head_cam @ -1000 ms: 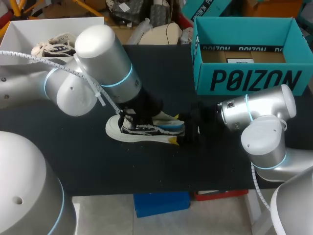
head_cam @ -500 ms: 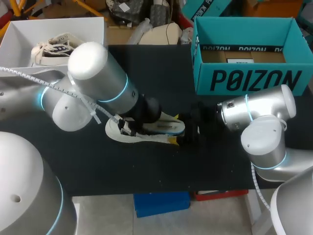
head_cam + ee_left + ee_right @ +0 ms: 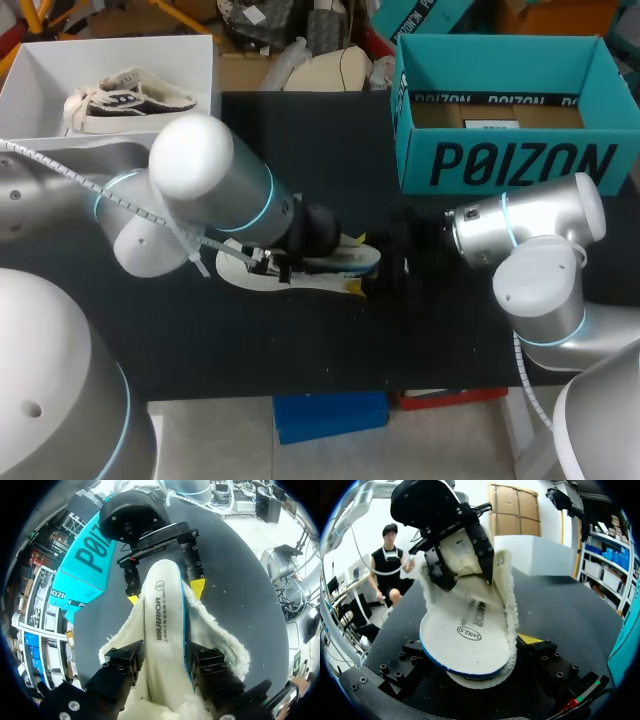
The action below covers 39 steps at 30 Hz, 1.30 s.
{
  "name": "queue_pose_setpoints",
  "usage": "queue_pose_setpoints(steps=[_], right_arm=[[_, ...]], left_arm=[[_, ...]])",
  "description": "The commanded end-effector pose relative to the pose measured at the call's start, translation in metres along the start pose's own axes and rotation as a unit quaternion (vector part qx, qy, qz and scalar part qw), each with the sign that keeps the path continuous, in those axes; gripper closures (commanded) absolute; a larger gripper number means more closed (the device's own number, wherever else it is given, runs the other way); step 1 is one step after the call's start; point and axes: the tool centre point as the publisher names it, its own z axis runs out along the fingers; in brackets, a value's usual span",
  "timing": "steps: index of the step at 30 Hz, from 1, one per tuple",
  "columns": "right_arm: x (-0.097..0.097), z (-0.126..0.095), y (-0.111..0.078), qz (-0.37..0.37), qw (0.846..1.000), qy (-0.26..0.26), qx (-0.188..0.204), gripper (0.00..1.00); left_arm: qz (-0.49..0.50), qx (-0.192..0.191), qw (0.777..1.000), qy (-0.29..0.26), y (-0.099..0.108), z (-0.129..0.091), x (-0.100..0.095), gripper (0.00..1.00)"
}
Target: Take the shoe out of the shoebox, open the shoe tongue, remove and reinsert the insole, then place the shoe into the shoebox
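A white fleece-lined shoe point(image 3: 352, 258) lies on the black table point(image 3: 300, 340), between my two arms. Its white insole point(image 3: 162, 615) with a blue edge lies along the shoe's opening, over the fleece lining point(image 3: 216, 636). My left gripper point(image 3: 165, 662) comes down from above, one finger against each long edge of the insole. My right gripper point(image 3: 475, 655) is shut on the shoe's end, its yellow tips on both sides. The insole point(image 3: 470, 640) reaches over that end. In the head view my left gripper point(image 3: 285, 268) hides the shoe's middle. The teal shoebox point(image 3: 510, 160) stands open at the back right.
A white box point(image 3: 40, 80) at the back left holds another shoe point(image 3: 125, 95). Black table surface lies bare in front of the shoe and between the two boxes.
My left arm has sunk and swung right along the shoe. Its fingers, shut a second ago, now stand apart on either side of the insole. The right arm has kept still.
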Motion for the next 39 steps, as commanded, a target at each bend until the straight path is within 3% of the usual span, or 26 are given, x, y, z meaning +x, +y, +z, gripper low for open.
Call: queue_pose_setpoints(steps=[1,15,27,31,33,39], right_arm=[[-0.002,0.000,-0.003,0.001,1.000,0.001,0.000,1.00],[-0.002,0.000,-0.003,0.001,1.000,0.001,0.000,1.00],[-0.002,0.000,-0.003,0.001,1.000,0.001,0.000,1.00],[-0.002,0.000,-0.003,0.001,1.000,0.001,0.000,1.00],[-0.002,0.000,-0.003,0.001,1.000,0.001,0.000,1.00],[-0.002,0.000,-0.003,0.001,1.000,0.001,0.000,1.00]], left_arm=[[0.004,0.009,1.000,-0.001,-0.005,0.011,-0.001,0.55],[0.032,0.027,0.999,0.003,-0.038,0.012,-0.007,0.56],[0.040,0.024,0.999,-0.002,-0.050,0.016,-0.008,0.59],[0.030,0.018,0.999,-0.013,-0.051,0.016,-0.007,0.78],[0.026,0.015,0.999,-0.016,-0.051,0.015,-0.007,1.00],[0.039,0.039,0.998,-0.004,-0.049,0.002,0.000,1.00]])
